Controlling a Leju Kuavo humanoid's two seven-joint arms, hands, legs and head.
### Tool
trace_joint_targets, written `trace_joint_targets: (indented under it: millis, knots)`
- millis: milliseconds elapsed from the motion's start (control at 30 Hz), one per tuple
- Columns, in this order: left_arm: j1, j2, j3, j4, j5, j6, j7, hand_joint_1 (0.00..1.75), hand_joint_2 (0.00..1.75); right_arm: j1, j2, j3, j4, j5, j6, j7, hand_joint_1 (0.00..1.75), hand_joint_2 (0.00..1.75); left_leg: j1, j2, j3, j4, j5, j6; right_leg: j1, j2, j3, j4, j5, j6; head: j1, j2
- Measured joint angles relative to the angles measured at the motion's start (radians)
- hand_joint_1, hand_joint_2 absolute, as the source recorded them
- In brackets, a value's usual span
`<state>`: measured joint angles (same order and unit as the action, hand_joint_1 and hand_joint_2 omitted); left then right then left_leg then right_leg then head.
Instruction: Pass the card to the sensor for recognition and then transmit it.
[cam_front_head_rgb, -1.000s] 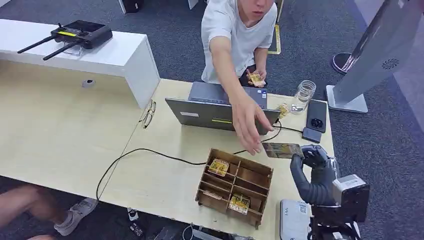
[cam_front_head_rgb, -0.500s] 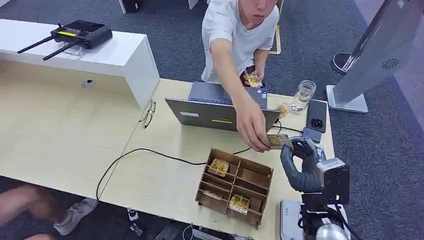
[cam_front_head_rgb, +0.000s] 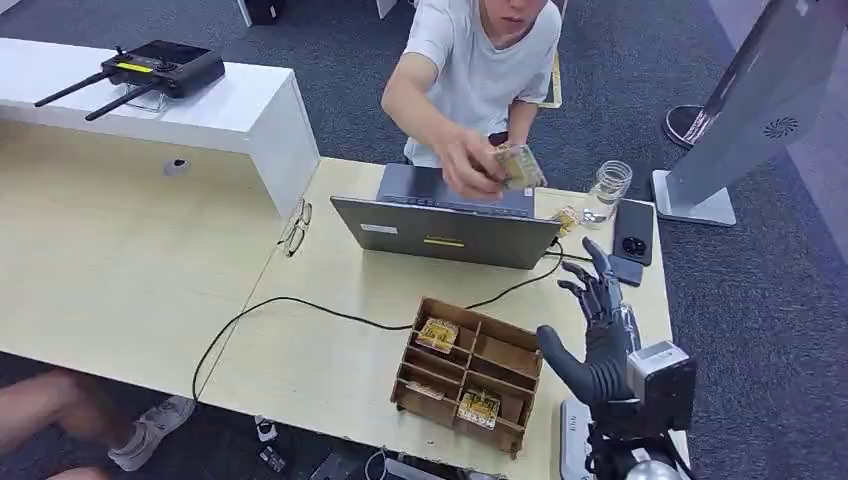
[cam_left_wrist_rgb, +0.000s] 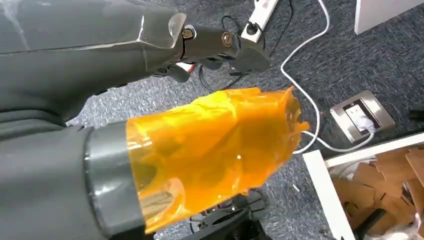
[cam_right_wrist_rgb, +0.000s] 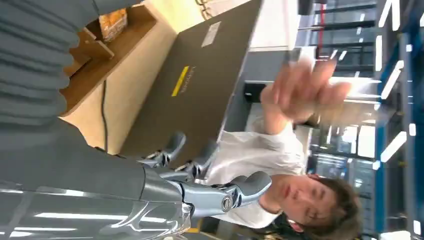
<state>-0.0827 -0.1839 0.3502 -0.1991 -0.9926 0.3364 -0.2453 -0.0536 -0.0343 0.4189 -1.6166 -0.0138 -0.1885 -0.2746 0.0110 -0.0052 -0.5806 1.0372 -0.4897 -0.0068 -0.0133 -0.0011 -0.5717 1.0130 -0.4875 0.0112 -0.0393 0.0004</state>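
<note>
Wooden table on grey carpet

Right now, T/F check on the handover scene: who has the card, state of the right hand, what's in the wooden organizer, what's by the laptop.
1. The right hand is holding the card. False: its fingers are spread and it holds nothing; the card is in the person's hand.
2. The wooden organizer holds cards in some compartments. True.
3. The laptop is closed flat. False: it stands open, with its lid's back toward the robot.
4. A glass jar stands on the table beyond a dark phone. True.
5. The person's hand rests on the organizer. False: it is raised above the laptop.
</note>
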Motion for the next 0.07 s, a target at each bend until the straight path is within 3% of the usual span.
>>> trace_joint_targets:
  millis: [67]
  knots:
    - [0.004,0.000,0.000,0.000,0.007,0.002,-0.009,0.00,0.00,0.028,-0.002,0.002,-0.031,0.020,-0.002,-0.028,0.00,0.00,0.000,0.000,0.000,0.000,0.000,0.000,0.000,0.000,0.000,0.000,0.000,0.000,0.000,0.000]
